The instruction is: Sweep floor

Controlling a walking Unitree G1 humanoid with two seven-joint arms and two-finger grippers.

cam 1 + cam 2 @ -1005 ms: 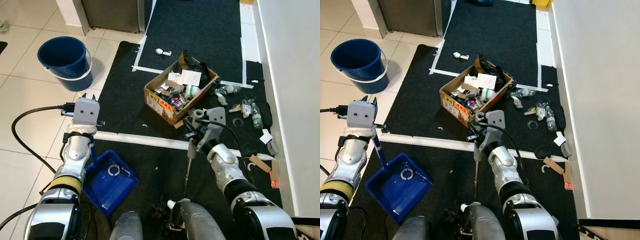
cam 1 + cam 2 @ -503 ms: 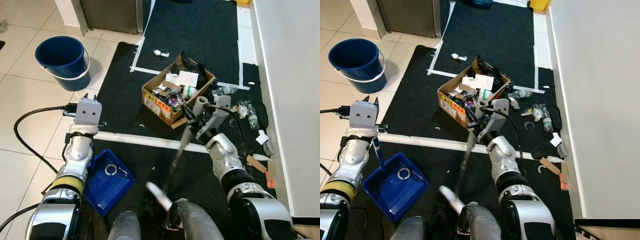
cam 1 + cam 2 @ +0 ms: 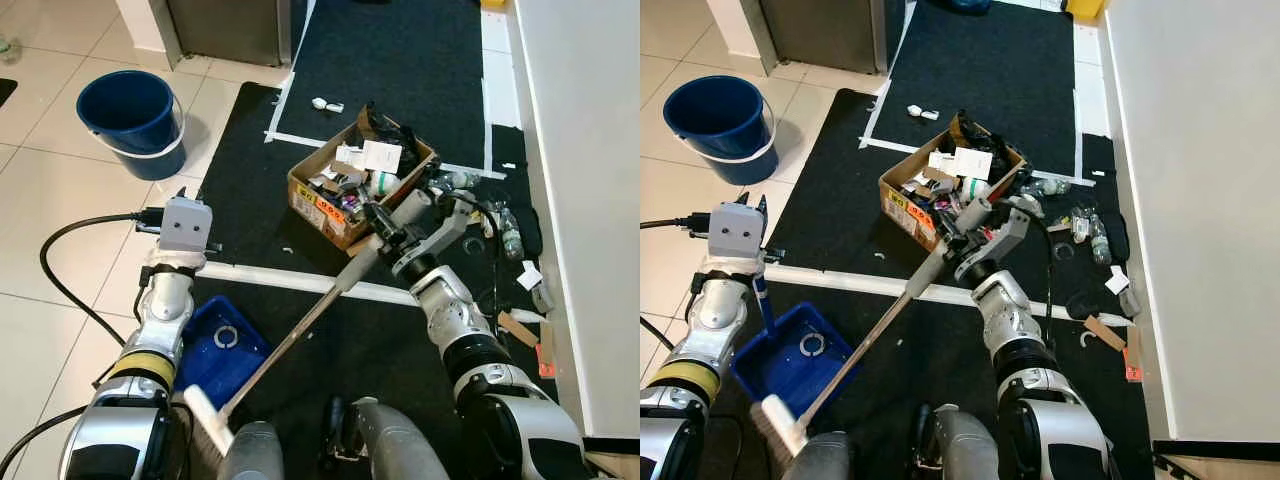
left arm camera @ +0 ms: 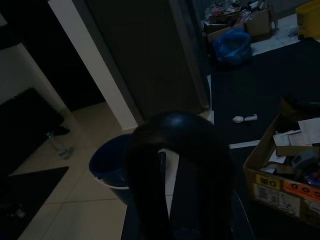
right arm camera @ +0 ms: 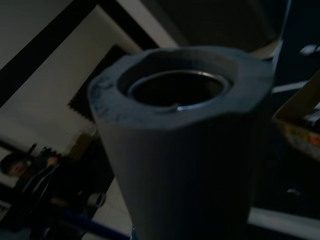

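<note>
The right tool [image 3: 385,232] is clamped around the grey foam grip of a long grey-handled broom [image 3: 300,325], which slants across the black floor mat [image 3: 250,190] so that its white head lies low beside the blue plastic dustpan [image 3: 222,352]. The dustpan holds a small white ring [image 3: 224,337]. The left tool [image 3: 180,262] pinches the dustpan's upright blue handle. An open brown cardboard box [image 3: 330,205] beside the right tool is packed with crumpled papers, wrappers and small cans. A round blue bucket [image 3: 130,120] stands on the pale tiled floor [image 3: 60,200], its contents impossible to judge. Loose bottles and scraps [image 3: 500,235] litter the mat near the white wall [image 3: 590,150].
</note>
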